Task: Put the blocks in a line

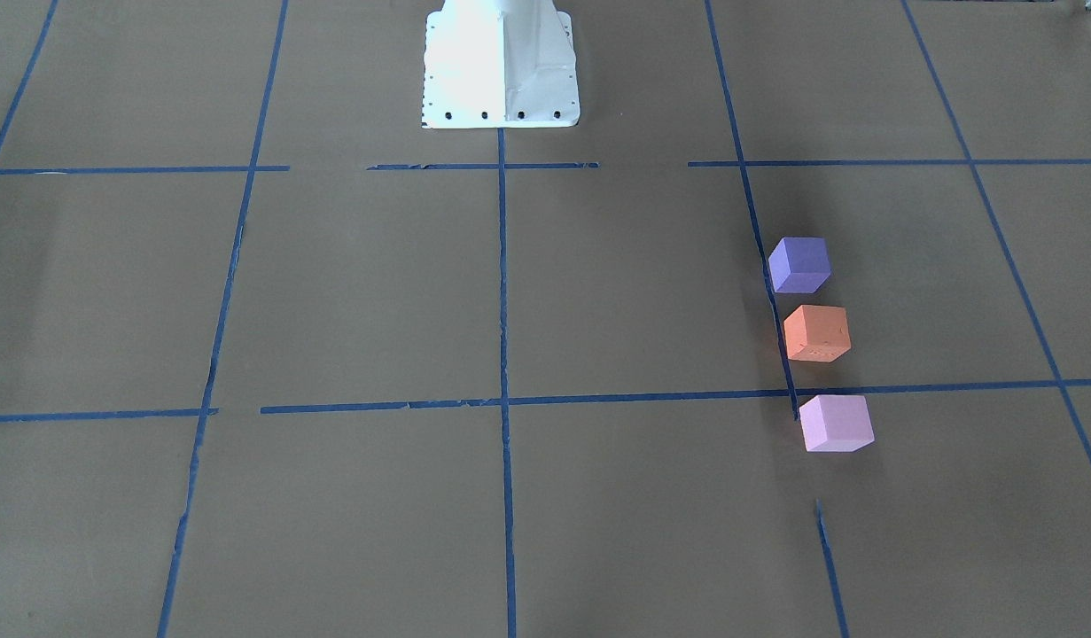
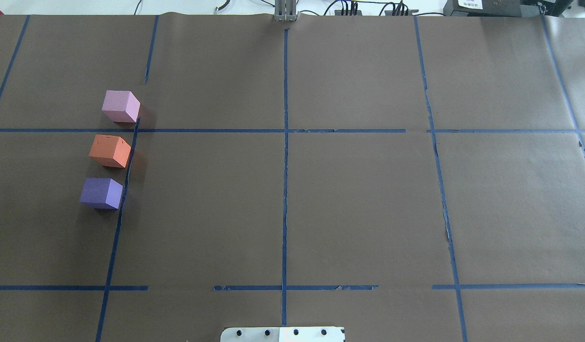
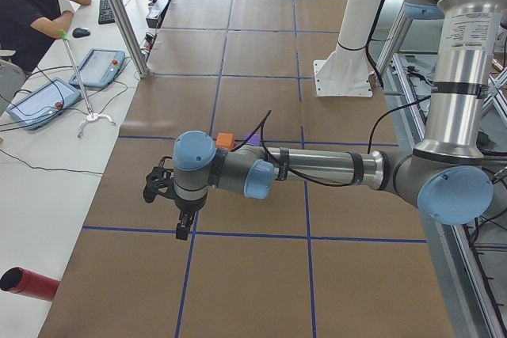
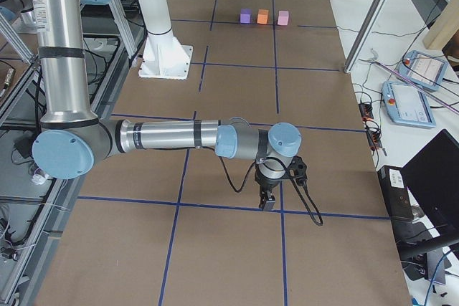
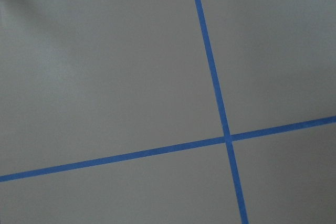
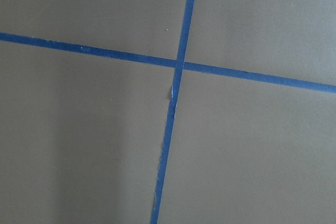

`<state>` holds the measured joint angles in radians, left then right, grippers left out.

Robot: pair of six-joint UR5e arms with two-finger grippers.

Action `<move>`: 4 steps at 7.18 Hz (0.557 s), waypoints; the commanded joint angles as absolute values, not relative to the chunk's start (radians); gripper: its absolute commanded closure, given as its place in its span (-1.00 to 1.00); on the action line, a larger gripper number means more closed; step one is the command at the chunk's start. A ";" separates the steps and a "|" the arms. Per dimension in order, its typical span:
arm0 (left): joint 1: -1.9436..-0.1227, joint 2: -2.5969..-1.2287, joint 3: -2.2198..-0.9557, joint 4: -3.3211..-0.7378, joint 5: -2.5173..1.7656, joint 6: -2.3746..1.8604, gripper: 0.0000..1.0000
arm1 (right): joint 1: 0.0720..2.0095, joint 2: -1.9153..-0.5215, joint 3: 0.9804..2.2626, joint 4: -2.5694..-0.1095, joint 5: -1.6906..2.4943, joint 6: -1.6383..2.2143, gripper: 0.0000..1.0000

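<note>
In the front-facing view, the dark purple matte cube (image 1: 799,264), the orange matte cube (image 1: 816,333) and the light pink-lilac matte cube (image 1: 836,423) stood in one row on the brown paper-covered desk (image 1: 332,292). They sat just beside a blue tape line (image 1: 780,328), each apart from its neighbour, and no arm showed.

The overhead view gave the same row on the robot's left side (the pink-lilac cube farthest from the base). I judged the lining-up done, so the next move called for little beyond keeping both arms off the row.

In the left side view the near arm crossed in front of the row and hid most of it. The left pincer (image 3: 183,231) hung over the desk; it held nothing, but whether it was open, I could not tell.

In the right side view the right pincer (image 4: 267,202) hung well apart from the row, equally empty, and whether it was open was equally unclear.

Both wrist views showed only paper and tape.
</note>
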<state>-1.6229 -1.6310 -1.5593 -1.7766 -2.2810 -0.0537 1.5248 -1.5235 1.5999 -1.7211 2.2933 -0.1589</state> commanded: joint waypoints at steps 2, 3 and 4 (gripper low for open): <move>-1.623 -1.623 -1.549 -1.778 -2.276 -0.058 -1.00 | 1.525 -1.523 1.600 -1.721 2.293 -0.158 -1.00; -1.623 -1.623 -1.540 -1.778 -2.276 -0.058 -1.00 | 1.525 -1.525 1.600 -1.721 2.293 -0.160 -1.00; -1.623 -1.621 -1.520 -1.775 -2.279 -0.058 -1.00 | 1.525 -1.523 1.600 -1.721 2.293 -0.160 -1.00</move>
<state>-1.6230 -1.6231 -1.5400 -1.7772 -2.2772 -0.0583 1.5248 -1.5239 1.6000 -1.7211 2.2933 -0.1591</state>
